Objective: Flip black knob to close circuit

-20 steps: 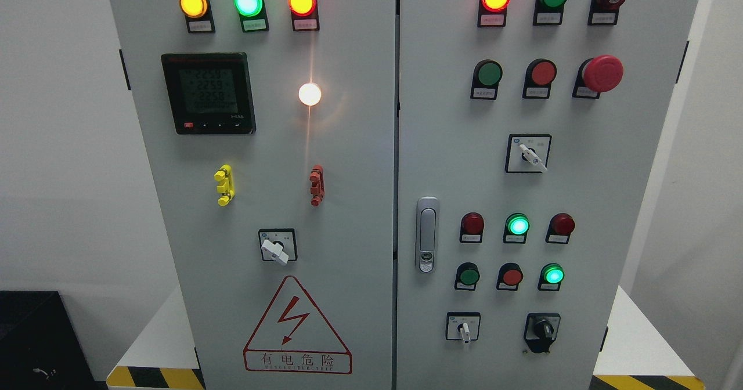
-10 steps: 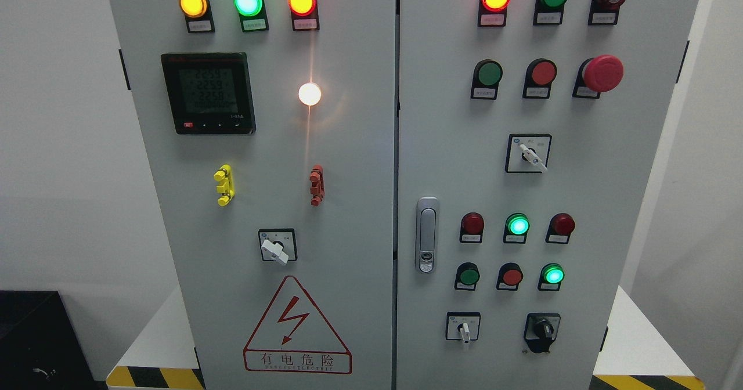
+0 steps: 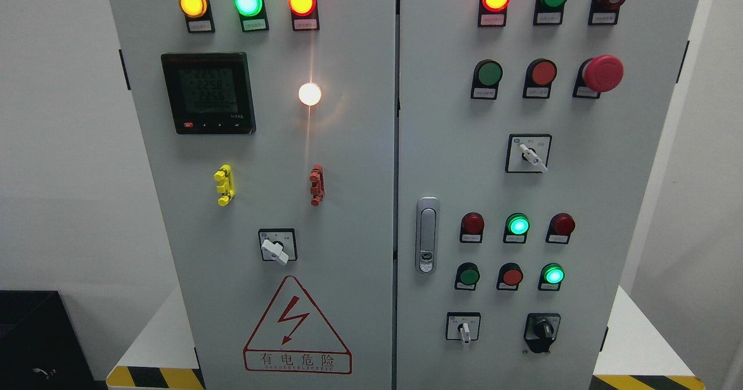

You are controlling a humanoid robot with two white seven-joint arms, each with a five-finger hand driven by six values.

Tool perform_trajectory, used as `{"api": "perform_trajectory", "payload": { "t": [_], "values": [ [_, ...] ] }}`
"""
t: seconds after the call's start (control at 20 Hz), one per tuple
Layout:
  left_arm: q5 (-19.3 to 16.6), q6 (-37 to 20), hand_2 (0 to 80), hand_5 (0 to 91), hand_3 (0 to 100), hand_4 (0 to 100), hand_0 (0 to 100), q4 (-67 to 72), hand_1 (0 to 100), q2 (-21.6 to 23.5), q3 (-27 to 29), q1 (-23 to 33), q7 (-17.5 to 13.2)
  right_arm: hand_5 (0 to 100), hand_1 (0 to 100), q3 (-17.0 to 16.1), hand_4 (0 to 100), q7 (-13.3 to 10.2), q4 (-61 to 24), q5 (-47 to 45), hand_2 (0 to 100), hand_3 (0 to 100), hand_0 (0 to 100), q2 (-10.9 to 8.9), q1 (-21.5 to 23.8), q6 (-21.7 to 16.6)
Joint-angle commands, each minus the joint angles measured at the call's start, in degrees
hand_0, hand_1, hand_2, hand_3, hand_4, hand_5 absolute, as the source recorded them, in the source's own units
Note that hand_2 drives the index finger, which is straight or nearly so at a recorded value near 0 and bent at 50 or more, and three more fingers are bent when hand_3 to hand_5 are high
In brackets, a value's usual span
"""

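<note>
The black knob [image 3: 543, 329] sits at the lower right of the right cabinet door, on a black plate, its handle pointing roughly down. Neither of my hands nor arms shows anywhere in the head view. To the knob's left is a small selector switch with a white lever [image 3: 464, 330] pointing down. Above it a green lamp [image 3: 553, 275] glows.
The grey cabinet [image 3: 348, 146] has two doors with lit lamps, push buttons, a red mushroom stop button [image 3: 602, 73], a door latch [image 3: 427, 234], a digital meter [image 3: 208, 93] and white-lever selectors [image 3: 274, 249]. It stands on a white base with yellow-black stripes [image 3: 157, 377]. A black box [image 3: 35, 338] sits lower left.
Only the digits on the meter have flickered; nothing else has moved.
</note>
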Motion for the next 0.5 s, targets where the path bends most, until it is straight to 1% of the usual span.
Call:
{"api": "perform_trajectory", "payload": {
  "t": [0.0, 0.1, 0.25, 0.3, 0.45],
  "values": [
    [0.00, -0.04, 0.0, 0.0, 0, 0, 12, -1.32, 56, -0.01, 0.00, 1.23, 0.00, 100, 1, 4.25, 91, 1.74, -1.41, 4.55, 83, 100, 0, 0.12, -4.00, 4.07],
    [0.00, -0.04, 0.0, 0.0, 0, 0, 12, -1.32, 56, -0.01, 0.00, 1.23, 0.00, 100, 1, 5.40, 91, 2.09, -1.24, 4.82, 83, 100, 0, 0.12, -5.67, 5.22],
    [0.00, -0.04, 0.0, 0.0, 0, 0, 12, -1.32, 56, -0.01, 0.00, 1.23, 0.00, 100, 0, 5.75, 91, 2.27, 0.25, 4.99, 83, 100, 0, 0.12, -8.22, 6.88],
    [0.00, -0.04, 0.0, 0.0, 0, 0, 12, -1.32, 56, -0.01, 0.00, 1.23, 0.00, 100, 0, 6.10, 91, 2.71, 0.78, 4.99, 83, 100, 0, 0.12, -8.92, 7.15],
    [0.00, -0.04, 0.0, 0.0, 0, 0, 12, -1.32, 56, 0.07, 0.00, 1.23, 0.00, 100, 0, 6.28, 91, 2.89, 1.92, 5.96, 83, 100, 0, 0.03, -10.07, 7.24]
  ]
}}
